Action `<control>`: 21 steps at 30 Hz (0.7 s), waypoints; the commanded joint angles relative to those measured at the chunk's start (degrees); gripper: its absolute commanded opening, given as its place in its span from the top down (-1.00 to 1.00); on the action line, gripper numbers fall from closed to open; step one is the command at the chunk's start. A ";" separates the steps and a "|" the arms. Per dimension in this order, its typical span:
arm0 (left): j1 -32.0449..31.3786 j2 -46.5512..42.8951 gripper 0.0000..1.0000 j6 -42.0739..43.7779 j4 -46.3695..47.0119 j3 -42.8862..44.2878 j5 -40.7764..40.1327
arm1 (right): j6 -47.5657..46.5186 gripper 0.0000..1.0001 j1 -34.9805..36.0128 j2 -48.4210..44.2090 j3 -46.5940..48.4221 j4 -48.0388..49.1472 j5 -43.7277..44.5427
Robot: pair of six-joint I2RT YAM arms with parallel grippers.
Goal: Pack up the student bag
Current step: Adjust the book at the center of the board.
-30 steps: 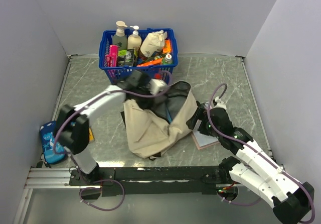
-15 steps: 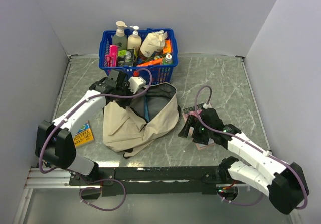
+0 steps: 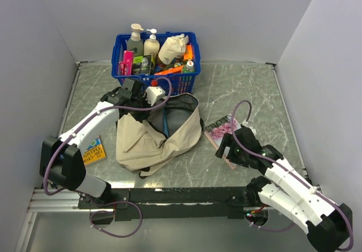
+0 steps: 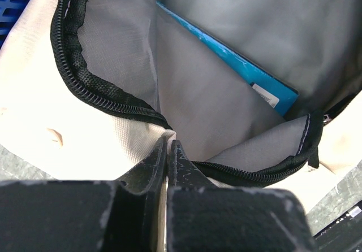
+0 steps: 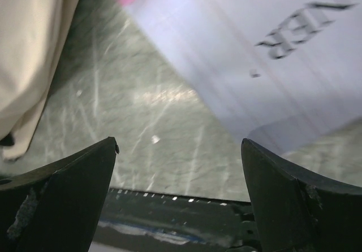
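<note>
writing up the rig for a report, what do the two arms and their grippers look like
Both the left arm and right arm have white shells with black joints, and a thin purple cable loops along each. The left gripper and right gripper have matte black, scuffed, wedge-shaped fingers.

The grey marbled tabletop (image 3: pixel 249 94) carries a blue basket (image 3: pixel 184 79) at 12 o'clock, close to the back wall. A beige bag (image 3: pixel 147 142) lies slumped just left of the middle, its unzipped mouth gaping at the end nearest the basket. A book (image 3: pixel 222 130) with pink flowers on its cover lies flat at 4 o'clock, and a yellow booklet (image 3: pixel 93 149) lies at 8 o'clock.
</note>
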 commanded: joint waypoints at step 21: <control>5.11 -0.18 0.98 2.44 -0.48 1.49 4.27 | 6.20 -1.00 3.69 14.07 4.70 6.52 -2.37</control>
